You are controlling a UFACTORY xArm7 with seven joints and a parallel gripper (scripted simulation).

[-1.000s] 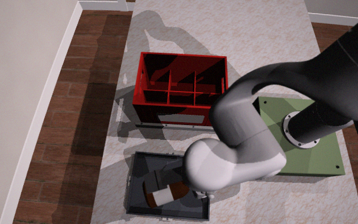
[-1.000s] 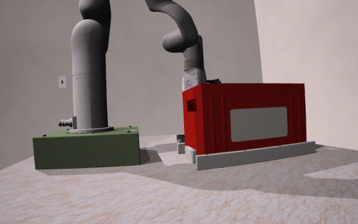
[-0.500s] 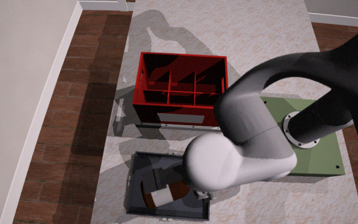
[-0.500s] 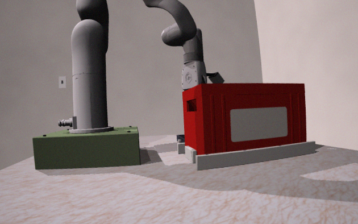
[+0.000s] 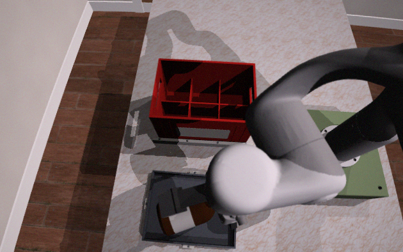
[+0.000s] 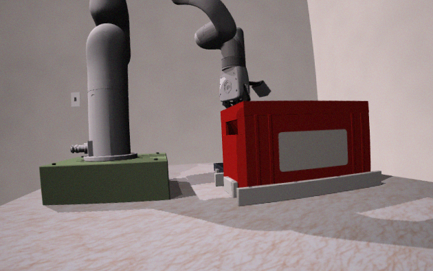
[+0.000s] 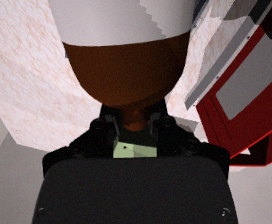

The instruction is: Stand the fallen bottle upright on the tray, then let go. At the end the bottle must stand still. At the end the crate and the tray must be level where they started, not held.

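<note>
A brown bottle with a white label [image 5: 182, 222] [image 7: 127, 70] hangs tilted over the dark grey tray [image 5: 151, 189], lifted off its floor. My gripper [image 7: 134, 94] [image 6: 234, 100] is shut on the bottle's neck. In the top view the arm's wrist covers the fingers and the neck. In the exterior view the bottle and the tray are hidden behind the red crate [image 6: 258, 144], and only the gripper's body shows above the crate's far left corner.
The red crate [image 5: 166, 128] [image 7: 247, 85], divided into compartments, stands level in grey rails just behind the tray. The arm's green base block [image 5: 364, 179] [image 6: 106, 179] is to the right of the tray. The brick floor lies left of the table's edge.
</note>
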